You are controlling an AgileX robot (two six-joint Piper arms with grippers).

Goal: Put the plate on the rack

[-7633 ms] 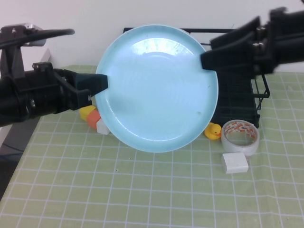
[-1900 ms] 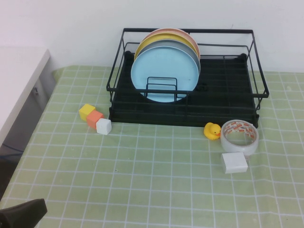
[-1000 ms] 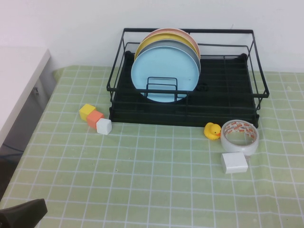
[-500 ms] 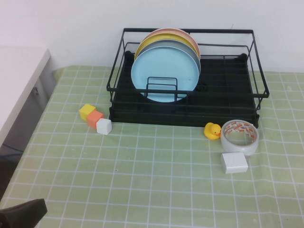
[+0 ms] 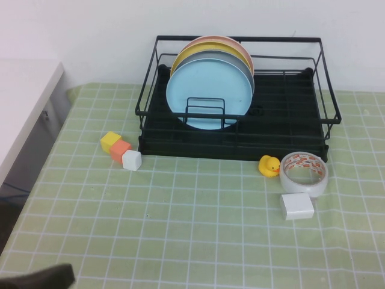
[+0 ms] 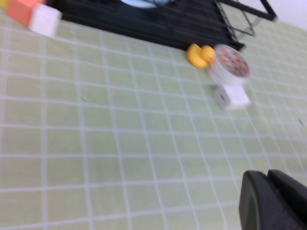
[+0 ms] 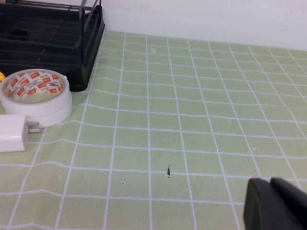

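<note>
The light blue plate [image 5: 207, 96] stands upright in the black wire rack [image 5: 289, 108]. Left gripper [image 6: 274, 203] and right gripper [image 7: 274, 203] hover well above the worktop [image 5: 192, 223], fingers pressed together.

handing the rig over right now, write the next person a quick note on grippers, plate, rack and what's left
Left gripper: pulled back well above the near left edge of the table, holding nothing, fingers together.
Right gripper: parked above the table's near right part, out of the high view, holding nothing, fingers together.
Large round light blue plate: standing upright in the black wire dish rack, frontmost of the stacked plates, behind the small wire divider.
Done: plate is on the rack.
Left: nothing visible; arms are clear.
</note>
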